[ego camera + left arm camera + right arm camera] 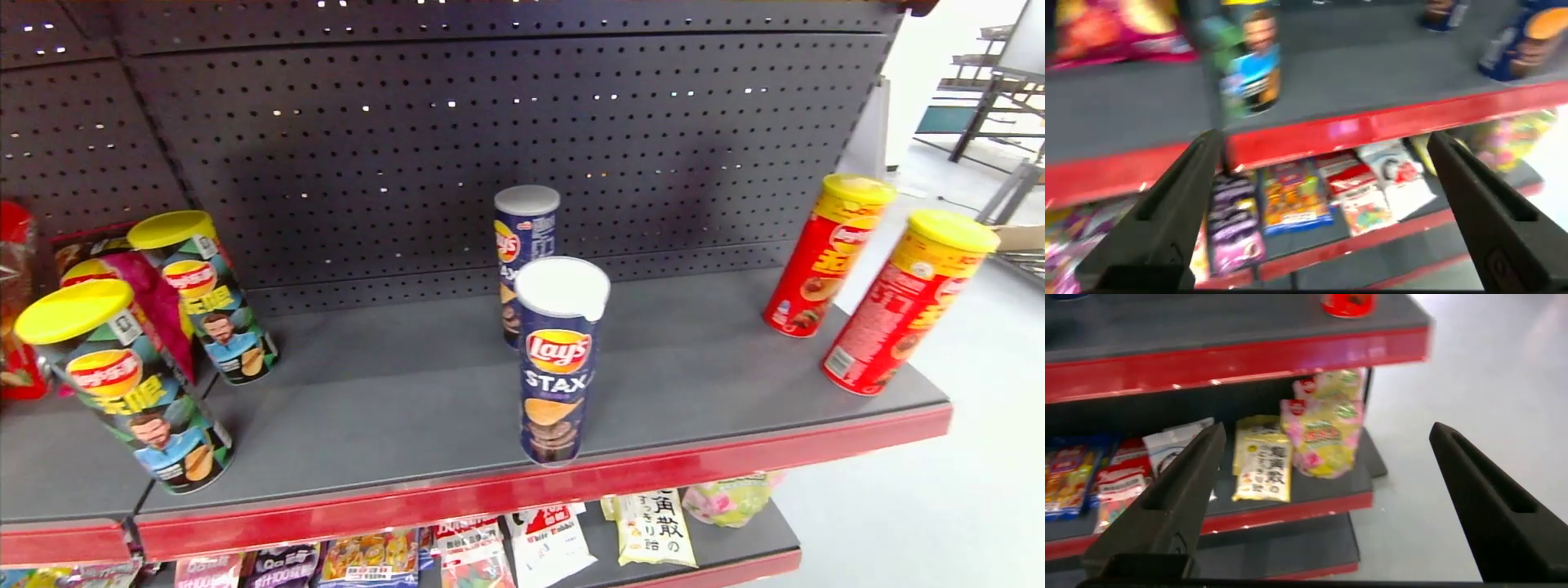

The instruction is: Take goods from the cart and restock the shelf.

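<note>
Shelf (392, 392), a grey deck with a red front lip, spans the head view from left to right and is backed by a dark pegboard (457, 139). Below it sits a lower shelf (763, 535). Its snack packets (653, 527) just peep from under the lip in the head view, while both wrist views look in from lower down and lay them out in a row.

The left claw (1323, 139) hangs in front of the red lip toward the left, fingers spread wide with nothing between them. The right claw (1327, 429) is likewise wide open and empty by the shelf's right end, where pale floor (1486, 392) lies beyond.

Goods stand on the deck on their bases:
- Two teal cans (122, 384) with yellow lids are at the left, one near and one farther back.
- Two blue cans (557, 363) with white lids are in the middle, the near one at the lip and the other close to the pegboard.
- Two red cans (824, 257) with yellow lids are at the right end.

The left wrist view catches one teal can's lower half, and the right wrist view catches a red can's base.
</note>
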Motion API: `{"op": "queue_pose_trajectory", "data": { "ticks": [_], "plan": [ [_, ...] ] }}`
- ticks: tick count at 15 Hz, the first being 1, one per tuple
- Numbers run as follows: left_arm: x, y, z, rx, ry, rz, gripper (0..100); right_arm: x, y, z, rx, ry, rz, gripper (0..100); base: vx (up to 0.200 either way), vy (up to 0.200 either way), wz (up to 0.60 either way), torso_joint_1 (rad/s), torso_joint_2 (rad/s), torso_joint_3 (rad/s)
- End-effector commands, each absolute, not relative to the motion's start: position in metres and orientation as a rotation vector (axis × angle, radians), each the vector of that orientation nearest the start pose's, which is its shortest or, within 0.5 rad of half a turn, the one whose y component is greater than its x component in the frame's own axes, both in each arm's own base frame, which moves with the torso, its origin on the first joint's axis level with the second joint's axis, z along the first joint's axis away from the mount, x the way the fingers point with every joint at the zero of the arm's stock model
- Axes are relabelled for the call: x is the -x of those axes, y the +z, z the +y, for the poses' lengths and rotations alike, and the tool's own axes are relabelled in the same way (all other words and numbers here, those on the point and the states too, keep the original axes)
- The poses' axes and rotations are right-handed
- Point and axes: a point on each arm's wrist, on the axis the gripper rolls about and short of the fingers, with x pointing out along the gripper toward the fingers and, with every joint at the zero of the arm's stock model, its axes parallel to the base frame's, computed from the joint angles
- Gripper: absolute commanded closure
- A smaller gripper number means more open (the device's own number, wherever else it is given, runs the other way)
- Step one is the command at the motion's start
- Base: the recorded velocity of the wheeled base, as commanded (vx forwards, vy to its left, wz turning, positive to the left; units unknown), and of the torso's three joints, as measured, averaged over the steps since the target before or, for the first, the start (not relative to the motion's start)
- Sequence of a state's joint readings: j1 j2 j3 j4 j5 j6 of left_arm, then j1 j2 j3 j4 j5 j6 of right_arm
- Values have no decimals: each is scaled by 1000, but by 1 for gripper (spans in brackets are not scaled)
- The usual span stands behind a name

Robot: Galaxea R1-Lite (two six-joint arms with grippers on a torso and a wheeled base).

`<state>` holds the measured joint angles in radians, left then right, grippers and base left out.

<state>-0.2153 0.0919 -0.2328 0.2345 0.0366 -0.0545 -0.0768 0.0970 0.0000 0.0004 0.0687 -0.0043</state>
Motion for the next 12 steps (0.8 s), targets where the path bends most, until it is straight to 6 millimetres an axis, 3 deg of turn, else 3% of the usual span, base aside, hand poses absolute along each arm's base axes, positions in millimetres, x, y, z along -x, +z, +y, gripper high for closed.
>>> {"op": "queue_pose_trajectory", "data": {
  "ticks": [1, 6, 8, 9, 10, 12],
  "plan": [
    [29, 108, 7, 38, -175, 114, 0, 15, 77, 3, -3, -7, 98, 0, 0, 0, 600, 12, 7, 7],
    [15, 83, 4, -2, -170, 63, 0, 15, 77, 3, -3, -6, 99, 0, 0, 0, 0, 0, 0, 0],
    [15, 82, 4, 10, -162, 49, 0, 15, 77, 3, -9, -3, 93, 0, 0, 0, 0, 0, 0, 0],
    [15, 82, 4, 33, -160, 52, 0, 18, 115, 3, -77, 71, -8, 0, 0, 0, 0, 0, 0, 0],
    [15, 82, 5, 68, -153, 56, 0, 8, 162, 3, -178, 127, 10, 0, 0, 0, 0, 0, 0, 0],
    [15, 82, 4, 58, -195, 55, 0, -18, 197, 5, -83, 220, 64, 0, 0, 0, 0, 0, 0, 0]
  ]
}}
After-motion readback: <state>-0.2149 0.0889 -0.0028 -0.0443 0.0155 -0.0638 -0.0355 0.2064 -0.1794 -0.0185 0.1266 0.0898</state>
